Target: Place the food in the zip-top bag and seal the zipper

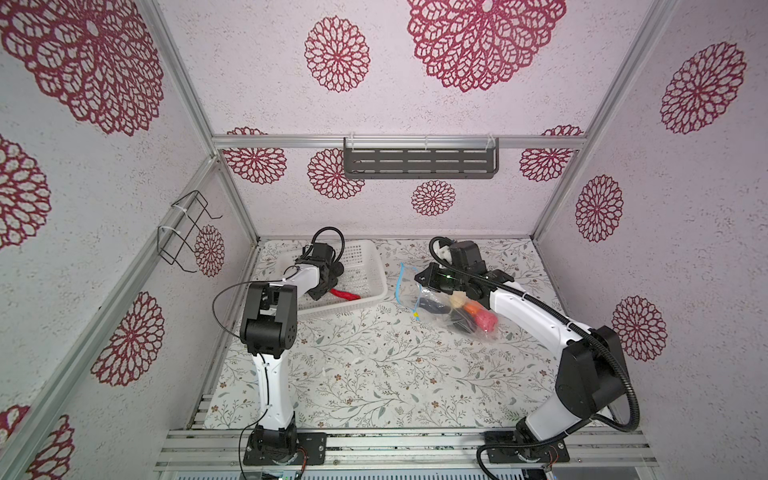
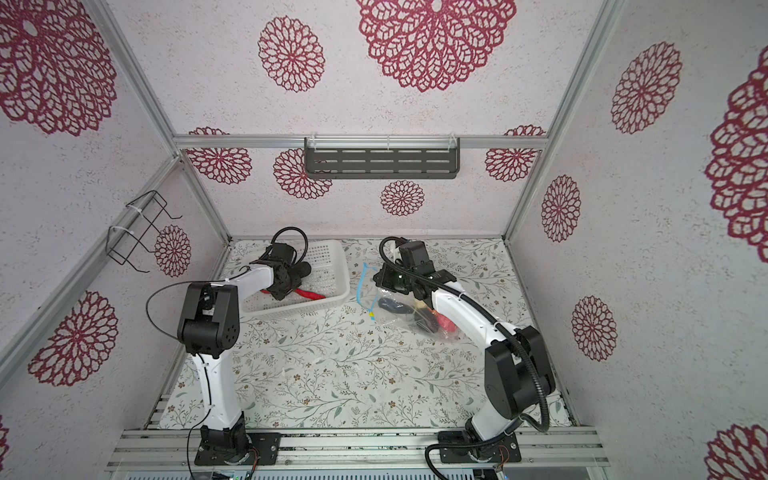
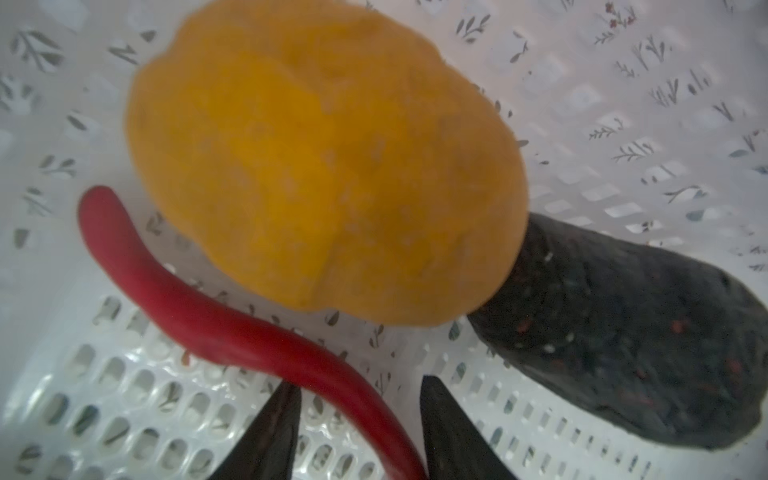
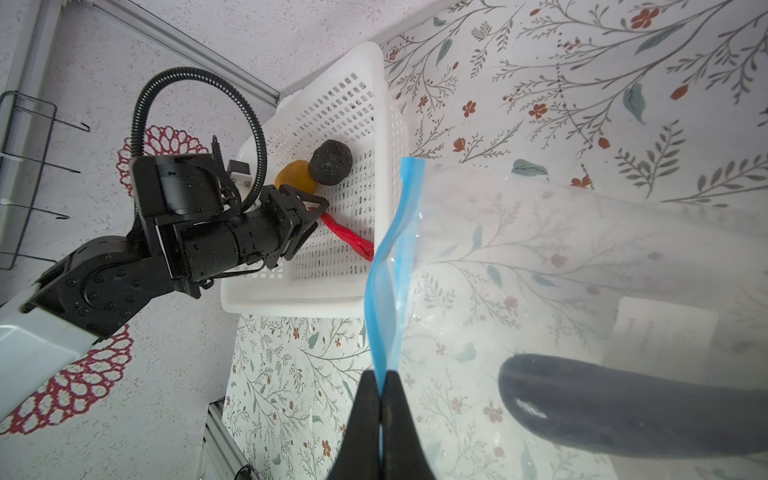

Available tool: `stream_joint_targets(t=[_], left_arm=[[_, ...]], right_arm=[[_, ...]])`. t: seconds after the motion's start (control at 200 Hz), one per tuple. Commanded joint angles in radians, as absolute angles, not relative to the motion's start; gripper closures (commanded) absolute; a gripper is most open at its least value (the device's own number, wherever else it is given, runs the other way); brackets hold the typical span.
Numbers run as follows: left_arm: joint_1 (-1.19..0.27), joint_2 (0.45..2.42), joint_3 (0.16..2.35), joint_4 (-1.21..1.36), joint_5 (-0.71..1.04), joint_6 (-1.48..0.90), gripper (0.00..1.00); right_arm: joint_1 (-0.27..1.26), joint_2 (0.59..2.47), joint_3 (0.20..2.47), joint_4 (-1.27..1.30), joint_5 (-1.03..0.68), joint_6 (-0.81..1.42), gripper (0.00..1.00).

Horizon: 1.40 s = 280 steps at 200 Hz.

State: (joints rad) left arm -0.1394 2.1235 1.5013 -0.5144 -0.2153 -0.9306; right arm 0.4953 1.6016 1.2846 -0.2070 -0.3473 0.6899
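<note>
On the surface (image 1: 374,374), the white basket (image 1: 365,259) is sitting beside the zip-top bag (image 4: 540,249) (right end effector (image 4: 380,386) clamping its zipper (image 4: 390,266)), holding potato (image 3: 324,166), black lump (image 3: 623,340) and red chilli (image 3: 208,316); the left end effector (image 3: 359,384) is straddling the chilli, jaws apart.

In both top views we look from high above the near edge, down and toward the far wall, from well away, so the whole table (image 1: 374,374) shows, almost the same in both. The left wrist camera is very near the floor of the white basket (image 3: 124,395), looking into it, and things blur. The right wrist camera looks leftward over the table, close behind the zipper (image 4: 386,291); it shares the white basket with all other views.
</note>
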Motion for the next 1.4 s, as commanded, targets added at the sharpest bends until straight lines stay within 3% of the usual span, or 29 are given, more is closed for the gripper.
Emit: stream_joint_targets(t=[0.0,0.495,1.396], left_arm=[[-0.144,2.130,1.519,-0.530,-0.222,-0.927,0.58],[-0.155,2.030,1.482,-0.554,-0.247,-0.931,0.77],[-0.197,1.822,1.550,-0.536,-0.259,-0.927,0.81]], right_arm=[[0.490,1.591,1.314,-0.201,-0.362,0.680,1.00],[0.488,1.605,1.325,-0.201,-0.368,0.680,1.00],[0.487,1.592,1.327,-0.201,-0.368,0.682,1.00]])
